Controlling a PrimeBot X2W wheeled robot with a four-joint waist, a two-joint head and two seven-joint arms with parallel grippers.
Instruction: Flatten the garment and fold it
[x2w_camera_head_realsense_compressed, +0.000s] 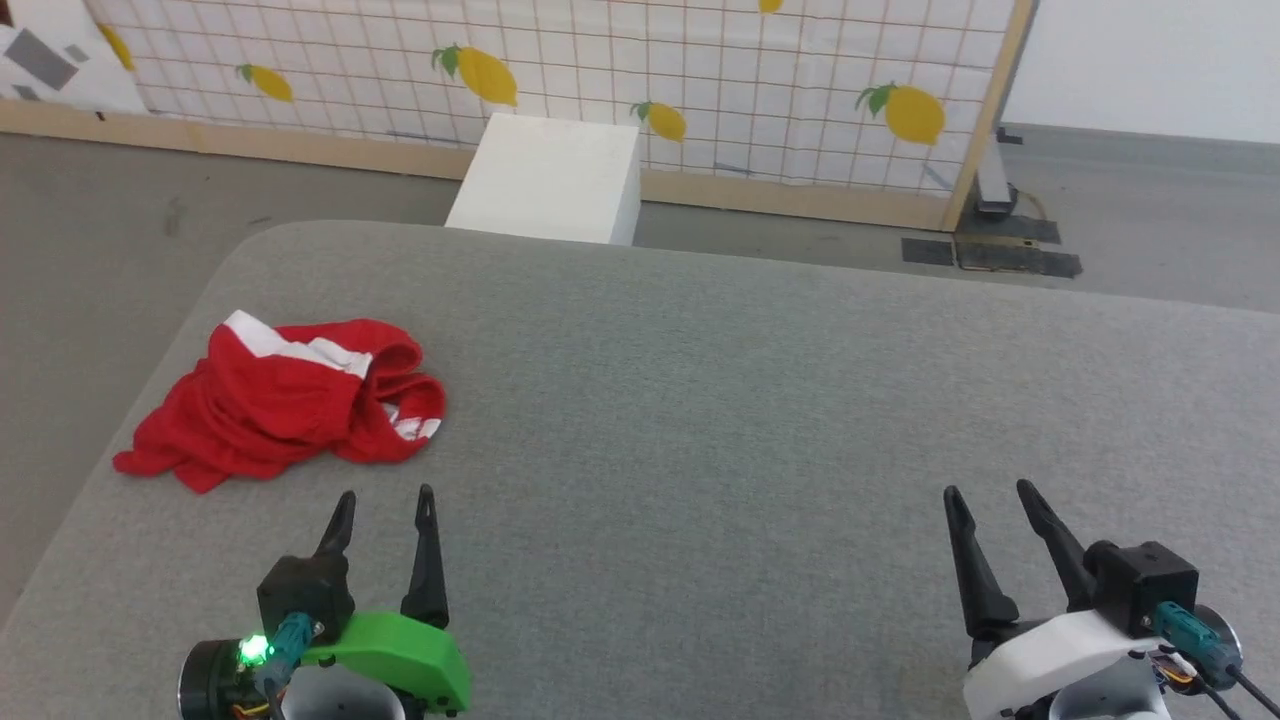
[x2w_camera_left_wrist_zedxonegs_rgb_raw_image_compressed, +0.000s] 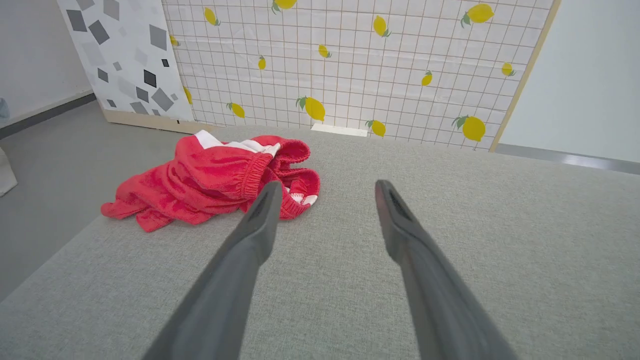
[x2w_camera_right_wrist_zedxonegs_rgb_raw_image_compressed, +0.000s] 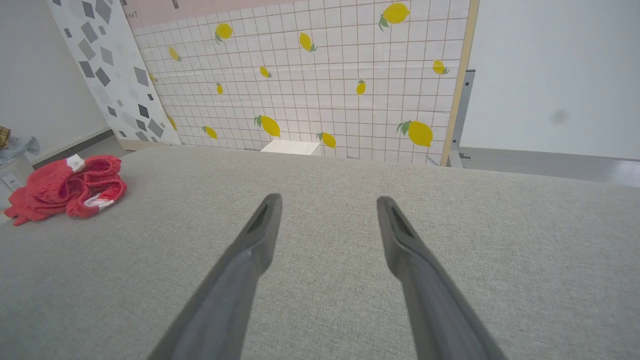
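Garment (x2w_camera_head_realsense_compressed: 280, 400) crumpled, just ahead-left of left gripper (x2w_camera_head_realsense_compressed: 386, 493) | well apart from right gripper (x2w_camera_head_realsense_compressed: 988, 489) | both splayed wide, empty

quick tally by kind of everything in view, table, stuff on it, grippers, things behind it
grey table: 1
red garment: 1
grippers: 2, left gripper and right gripper, both open
white box: 1
patterned panels: 2, lemon panel and grey-square panel
total: 7
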